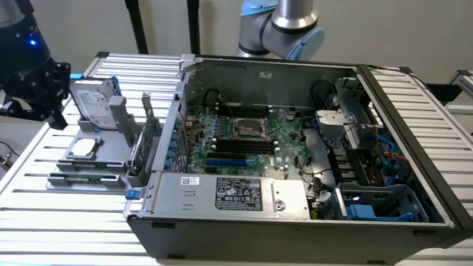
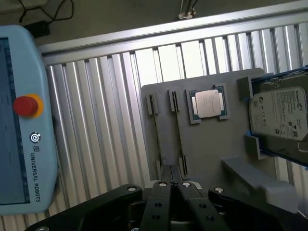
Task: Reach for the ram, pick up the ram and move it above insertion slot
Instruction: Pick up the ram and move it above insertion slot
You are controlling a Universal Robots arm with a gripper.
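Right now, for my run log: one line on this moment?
phase: reach | gripper: shut, empty | ram: in grey fixture, untouched

Pale wall (image 1: 384,33), slatted metal table (image 1: 66,221)

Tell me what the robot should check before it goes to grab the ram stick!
1. The ram lies in the gray holder: ok.
2. The end effector is at the ram: not ok; it hangs beside the hard drive, apart from the ram.
3. The computer case is open, with the black memory slots showing: ok.
4. Room between the end effector and the hard drive: cannot tell.
5. The red stop button on the pendant is uncovered: ok.
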